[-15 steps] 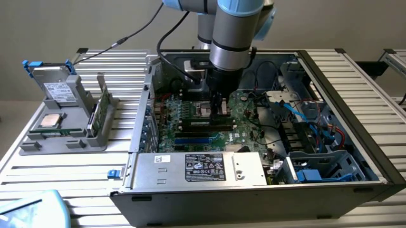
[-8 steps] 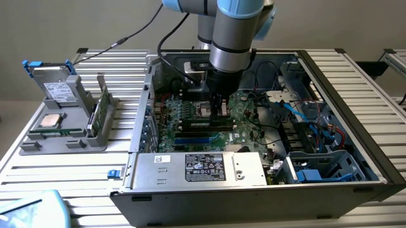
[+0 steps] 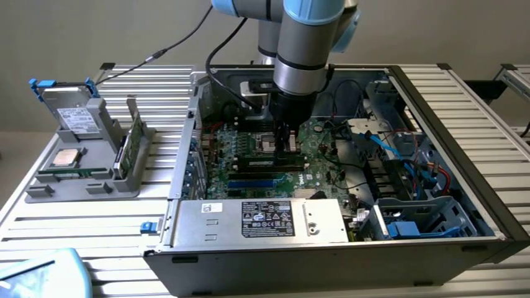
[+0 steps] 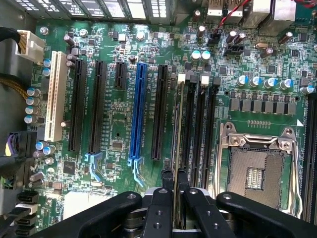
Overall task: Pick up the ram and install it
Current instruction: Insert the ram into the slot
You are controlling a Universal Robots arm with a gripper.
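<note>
I had the gripper point(image 4: 175, 175) clenched on the ram point(image 4: 177, 124), edge-on along the memory slots point(image 4: 198, 129) beside the processor socket point(image 4: 257, 173), ready for seating.

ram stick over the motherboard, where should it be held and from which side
By its two flat faces, around the middle of the long upper edge, coming from above. The ram is thin and flat, standing on edge in line with the black memory slots, so pinching the faces leaves the edge facing the board free for a slot. The gripper grips it this way now.
</note>
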